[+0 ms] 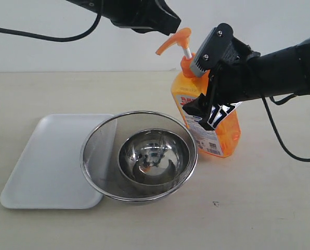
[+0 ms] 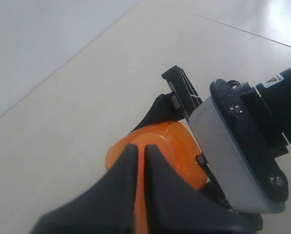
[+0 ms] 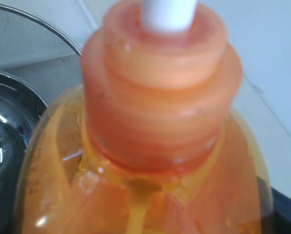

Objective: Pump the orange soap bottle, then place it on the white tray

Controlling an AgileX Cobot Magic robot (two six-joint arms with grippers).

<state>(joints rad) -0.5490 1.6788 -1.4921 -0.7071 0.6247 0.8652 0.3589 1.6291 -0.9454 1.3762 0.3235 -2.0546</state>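
A white tray (image 1: 46,161) is seen lying flat at the left of the pale table (image 1: 259,208). Its right edge is overlapped by a round mesh strainer bowl (image 1: 95,148), and a smaller polished steel bowl (image 1: 154,156) is seated inside the strainer.

Above the strainer's far rim, the left gripper (image 1: 171,25) is held high, its tip just over the orange pump head (image 1: 175,39); whether contact is made cannot be told. In the left wrist view the left gripper (image 2: 141,150) is shown with its two black fingers (image 2: 114,187) drawn almost together, only a thin slit being left between them, and nothing is grasped. The rounded orange pump head (image 2: 172,146) is seen directly beneath them.

Just right of the strainer, the orange soap bottle (image 1: 228,130) is found on the table, near the strainer's rim and well apart from the tray. It is tilted, with its top leaning towards the left. A white stem (image 1: 186,52) is exposed between the pump head and the collar. The bottle is clamped at its upper body by the right gripper (image 1: 204,112), whose fingers are closed against its sides. In the right wrist view the bottle's ridged orange collar (image 3: 160,97) and the stem (image 3: 167,12) fill the picture, slightly blurred, and the strainer's mesh (image 3: 33,53) is visible beside them.
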